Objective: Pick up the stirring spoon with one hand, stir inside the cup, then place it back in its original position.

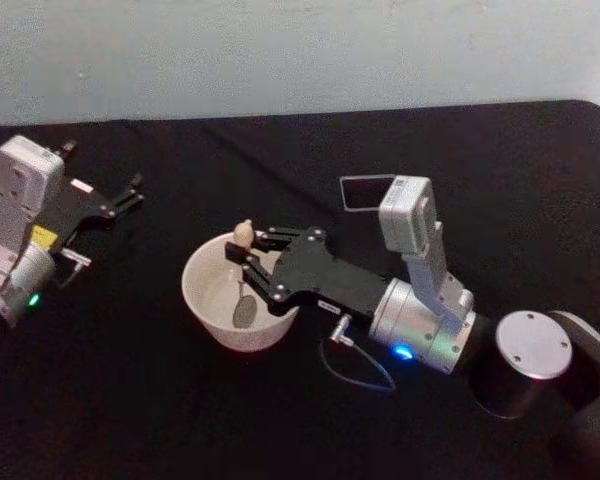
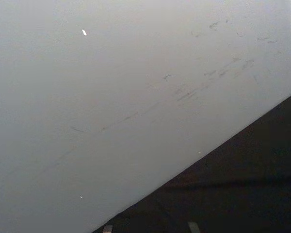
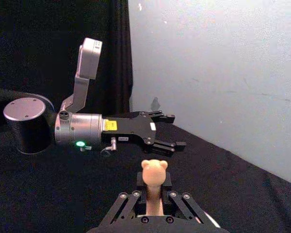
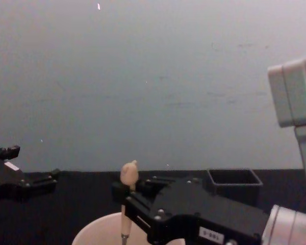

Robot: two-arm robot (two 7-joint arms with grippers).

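**Right gripper** (image 1: 252, 263): reaches in from the tabletop's right side, with its fingers over the cup's right rim. The jaws are drawn narrow and clamped on the spoon's pale handle, just below the knob. In the right wrist view the same gripper (image 3: 153, 200) has one black finger on each side of the handle, both touching it.

**Spoon** (image 1: 244, 288): held nearly upright, knob at the top. The thin neck runs down into the cup and the small shiny bowl hangs low inside it. Whether the bowl touches the cup's floor cannot be told. From the chest view the spoon (image 4: 128, 176) has its knob above the gripper and its handle dropping in front of the cup's far rim.

**Cup** (image 1: 196, 292): wide, round and cream. It stands upright near the middle of the tabletop, a little towards the left edge.

**Holder** (image 1: 368, 191): a dark square box, upright, towards the tabletop's far edge. It stands beyond the right gripper and well apart from the cup. In the chest view the holder (image 4: 234, 182) stands open-topped.

**Left gripper** (image 1: 130, 196): near the tabletop's left edge, well apart from the cup. Its fingers are spread with a clear gap and hold nothing. The right wrist view has it side-on (image 3: 171, 130).

**Tabletop** (image 1: 160, 420): covered in black cloth.
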